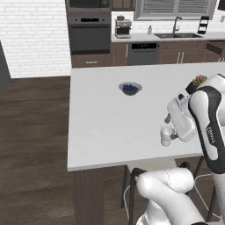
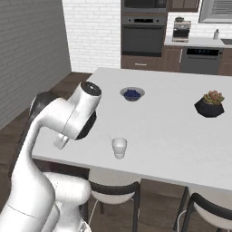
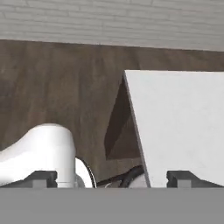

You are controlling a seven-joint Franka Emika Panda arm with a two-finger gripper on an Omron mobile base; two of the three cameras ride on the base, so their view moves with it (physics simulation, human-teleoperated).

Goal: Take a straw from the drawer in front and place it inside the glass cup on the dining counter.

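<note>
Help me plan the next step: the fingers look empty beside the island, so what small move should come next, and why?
Probably just back away from the cup. The fingers stand wide apart holding nothing, the glass cup near the dining counter's front edge seems to hold a straw, so none likely still needs fetching.

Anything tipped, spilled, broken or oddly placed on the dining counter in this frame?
Nothing stands out. The glass cup stands upright near the near edge of the dining counter, the grey bowl sits level with its dark blue contents inside, and the potted plant is upright. No spill or damage is visible.
</note>
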